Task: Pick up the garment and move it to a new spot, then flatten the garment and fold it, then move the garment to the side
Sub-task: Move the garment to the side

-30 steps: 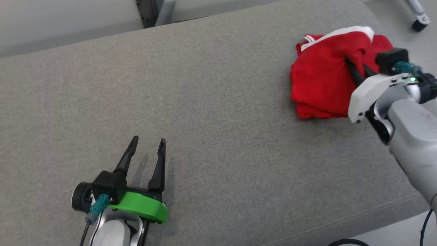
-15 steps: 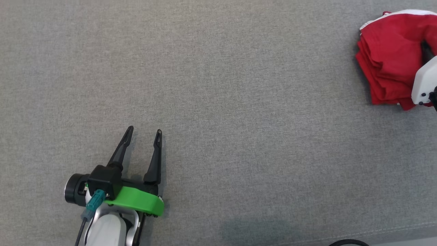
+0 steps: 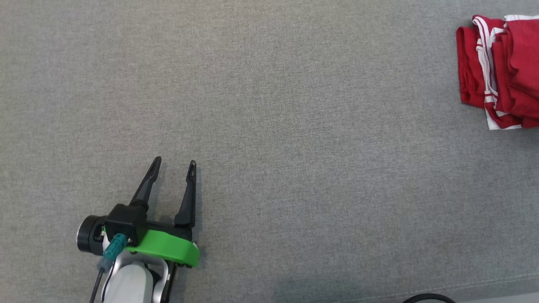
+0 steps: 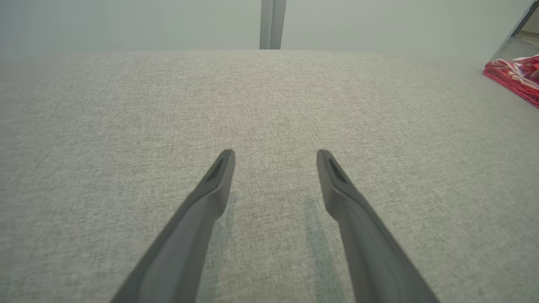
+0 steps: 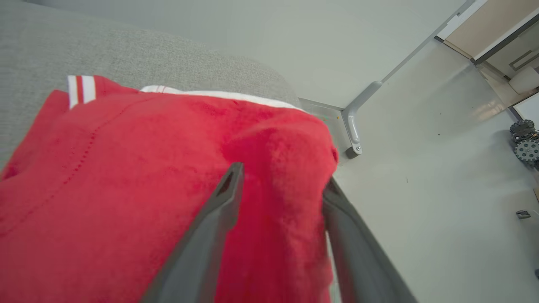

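Right hand [image 5: 283,173], spread, straddles the red garment [image 5: 126,168]

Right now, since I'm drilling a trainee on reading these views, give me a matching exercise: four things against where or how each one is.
Things:
1 garment
2 left gripper
3 right gripper
4 black cable

Places or states:
A jaws apart over bare grey cushion
B jaws apart, red cloth between them
C lying in folded layers at the head view's right edge
D at the head view's bottom edge

Pairs: 1-C, 2-A, 3-B, 4-D.
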{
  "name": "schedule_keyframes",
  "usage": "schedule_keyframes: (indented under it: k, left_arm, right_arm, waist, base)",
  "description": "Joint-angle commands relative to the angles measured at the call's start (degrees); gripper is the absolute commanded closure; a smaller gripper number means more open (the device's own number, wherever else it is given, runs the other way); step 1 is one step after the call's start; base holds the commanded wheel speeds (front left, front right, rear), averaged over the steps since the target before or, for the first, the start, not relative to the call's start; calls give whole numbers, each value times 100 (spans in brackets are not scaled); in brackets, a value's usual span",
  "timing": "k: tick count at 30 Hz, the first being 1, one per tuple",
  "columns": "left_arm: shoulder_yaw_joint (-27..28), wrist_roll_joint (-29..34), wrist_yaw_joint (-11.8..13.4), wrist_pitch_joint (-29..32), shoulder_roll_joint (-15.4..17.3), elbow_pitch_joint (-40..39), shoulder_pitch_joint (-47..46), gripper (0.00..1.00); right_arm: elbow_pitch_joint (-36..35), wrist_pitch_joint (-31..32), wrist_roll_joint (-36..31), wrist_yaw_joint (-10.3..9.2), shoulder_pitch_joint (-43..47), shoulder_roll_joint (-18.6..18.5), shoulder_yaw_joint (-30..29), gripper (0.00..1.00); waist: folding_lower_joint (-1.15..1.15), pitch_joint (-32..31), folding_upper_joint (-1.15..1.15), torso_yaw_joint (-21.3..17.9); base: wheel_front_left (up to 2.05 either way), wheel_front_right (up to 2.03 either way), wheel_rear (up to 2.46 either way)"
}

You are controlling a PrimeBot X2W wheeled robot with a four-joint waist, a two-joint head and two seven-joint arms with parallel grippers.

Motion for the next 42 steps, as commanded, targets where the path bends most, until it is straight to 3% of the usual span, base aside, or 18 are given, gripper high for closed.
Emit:
schedule_keyframes:
  k: [1, 9, 11, 15, 19, 24, 28, 36, 42]
  left_arm:
    - [35, 25, -13, 3, 25, 34, -22, 0]
    - [31, -82, -14, 2, 24, 148, 31, 0]
    - [70, -102, -13, 2, 25, 154, 77, 0]
    - [173, -49, 35, 2, 26, 219, 229, 0]
    - [325, -96, 133, 2, 24, 298, 427, 0]
    - [422, -197, 234, 3, 21, 351, 582, 0]
    - [485, -257, 299, 3, 24, 407, 710, 0]
    - [586, -330, 341, 3, 25, 487, 921, 0]
    - [714, -320, 350, 2, 25, 486, 1073, 0]
  right_arm:
    - [1, -57, -157, -10, 95, 18, -143, 0]
    - [2, -93, -1120, -10, 178, -197, -1193, 0]
    - [-15, -95, -1496, -10, 71, -88, -1557, 0]
    - [-779, -95, -1924, -10, 537, 524, -2496, 0]
    - [-2211, -97, -2387, -10, 1451, 1380, -3070, 0]
    - [-3222, -95, -2329, -10, 2438, 2111, -3053, 0]
    - [-3735, -94, -2085, -10, 3121, 2460, -2832, 0]
    - [-4399, -94, -1753, -10, 4222, 2700, -2440, 0]
    - [-4554, -94, -1779, -10, 4773, 2838, -2536, 0]
  waist:
    - [-1, -45, 0, -23]
    - [-1, -270, 0, -31]
    - [-1, -384, 0, -30]
    - [-1, -700, 0, -25]
    - [-1, -1063, 0, -53]
    - [-1, -1377, 0, -41]
    - [-1, -1608, 0, -17]
    - [-1, -1971, 0, 102]
    - [-1, -2228, 0, 140]
  base:
    - [0, 0, 0]
    - [0, 0, 0]
    - [0, 0, 0]
    - [0, 0, 0]
    - [0, 0, 0]
    - [0, 0, 0]
    - [0, 0, 0]
    - [0, 0, 0]
    - [0, 0, 0]
